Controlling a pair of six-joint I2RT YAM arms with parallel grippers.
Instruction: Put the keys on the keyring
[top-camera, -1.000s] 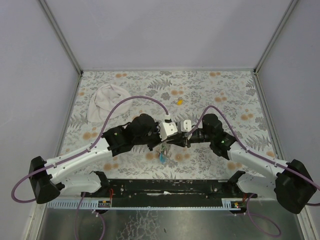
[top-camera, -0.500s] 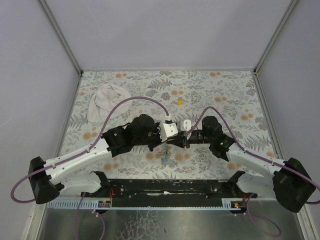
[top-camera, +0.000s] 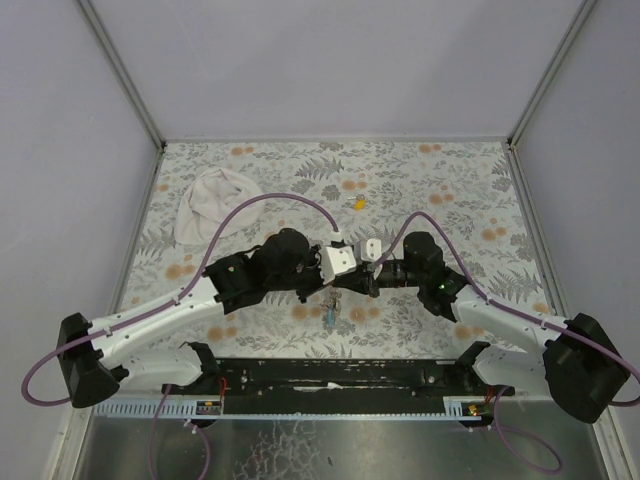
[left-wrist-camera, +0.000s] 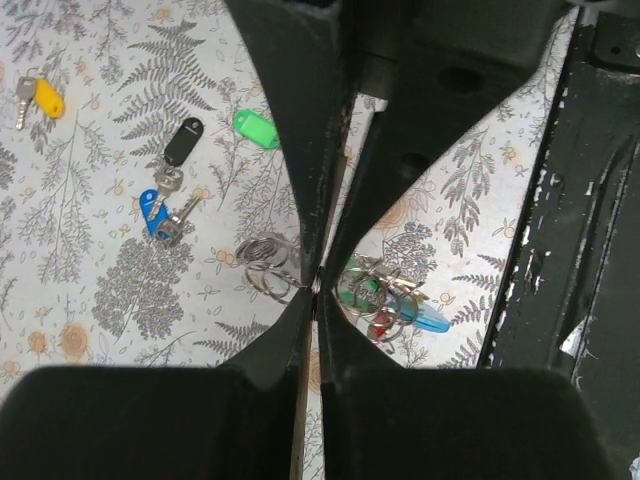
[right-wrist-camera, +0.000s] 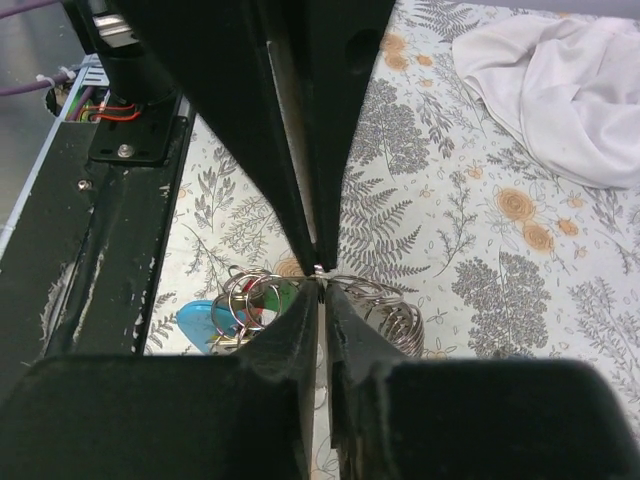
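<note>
The keyring hangs where my two grippers meet: a silver coil, metal rings, a red bit and a light-blue piece. It also shows in the right wrist view and, small, in the top view. My left gripper is shut on one of its thin metal rings. My right gripper is shut on the same ring, tip to tip with the left. On the table lie the yellow key, the black key, the green key and the blue key. The top view shows the yellow key.
A white cloth bundle lies at the back left and shows in the right wrist view. The black base rail runs along the near edge, close below the keyring. Grey walls enclose the table on three sides.
The right arm has shifted slightly toward the left arm. Both grippers stay pinched together at the keyring, which hangs in nearly the same spot.
</note>
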